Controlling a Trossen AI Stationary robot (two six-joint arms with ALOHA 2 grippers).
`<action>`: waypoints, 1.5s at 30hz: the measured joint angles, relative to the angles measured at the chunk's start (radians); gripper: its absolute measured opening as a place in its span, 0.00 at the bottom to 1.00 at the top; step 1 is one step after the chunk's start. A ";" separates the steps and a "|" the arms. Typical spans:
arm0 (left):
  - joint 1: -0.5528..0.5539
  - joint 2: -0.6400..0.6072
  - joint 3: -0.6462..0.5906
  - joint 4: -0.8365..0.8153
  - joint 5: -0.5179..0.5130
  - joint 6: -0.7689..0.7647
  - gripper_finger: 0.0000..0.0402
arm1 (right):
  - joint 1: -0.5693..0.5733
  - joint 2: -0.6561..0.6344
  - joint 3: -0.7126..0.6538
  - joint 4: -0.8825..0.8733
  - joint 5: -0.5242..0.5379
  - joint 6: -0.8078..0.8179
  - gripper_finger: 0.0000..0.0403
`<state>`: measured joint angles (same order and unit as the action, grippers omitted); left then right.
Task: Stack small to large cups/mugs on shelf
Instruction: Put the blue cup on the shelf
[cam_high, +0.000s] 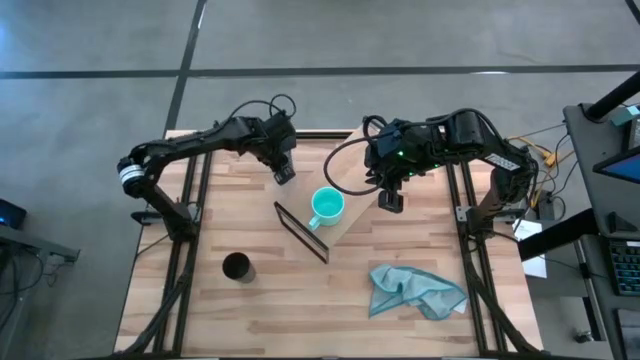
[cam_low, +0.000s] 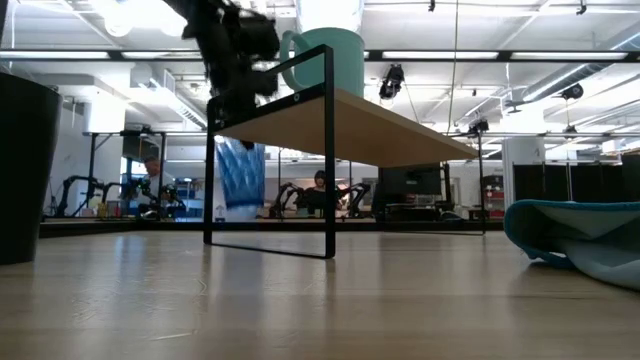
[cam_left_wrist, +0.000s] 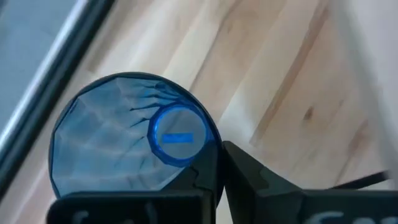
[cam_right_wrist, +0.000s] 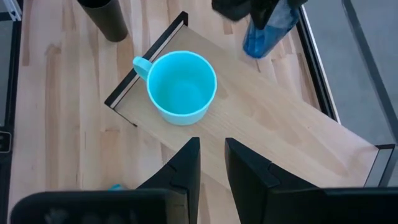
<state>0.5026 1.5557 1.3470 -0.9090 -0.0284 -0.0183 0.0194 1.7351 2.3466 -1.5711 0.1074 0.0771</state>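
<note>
My left gripper (cam_high: 284, 174) is shut on the translucent dark-blue tumbler (cam_left_wrist: 112, 137), over the table's far part, left of the shelf. The tumbler also shows in the right wrist view (cam_right_wrist: 264, 34) and the low view (cam_low: 240, 175). The teal mug (cam_high: 327, 206) stands upright on its base on the shelf's light-wood plank (cam_high: 355, 215), close to one black wire-frame end (cam_right_wrist: 146, 62). My right gripper (cam_high: 390, 203) hovers over the plank's other end, slightly open and empty (cam_right_wrist: 212, 146). The black cup (cam_high: 237, 267) stands on the table, near left. My left gripper pinches the tumbler's wall at the rim (cam_left_wrist: 208, 140), with one finger (cam_left_wrist: 202, 180) inside the tumbler and the other finger (cam_left_wrist: 255, 177) outside. The fingers come from above, pointing down. The tumbler hangs below them, mouth up and a little tilted, seemingly clear of the table.
A crumpled teal cloth (cam_high: 415, 290) lies on the table near the right front. The shelf stands slantwise across the table's middle. The table's black frame rails (cam_high: 190, 200) run along both sides.
</note>
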 joint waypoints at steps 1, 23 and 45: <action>-0.001 -0.006 0.026 -0.028 0.000 -0.001 0.00 | 0.000 0.000 0.000 0.000 0.000 0.000 0.17; -0.186 0.065 0.739 -0.306 -0.027 -0.050 0.00 | -0.019 0.000 0.000 0.000 0.234 0.058 0.17; -0.306 0.315 0.913 -0.308 0.009 0.009 0.00 | -0.138 -0.013 -0.206 0.000 0.298 0.294 0.17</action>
<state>0.1966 1.8706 2.2601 -1.2167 -0.0194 -0.0090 -0.1182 1.7220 2.1403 -1.5713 0.4052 0.3709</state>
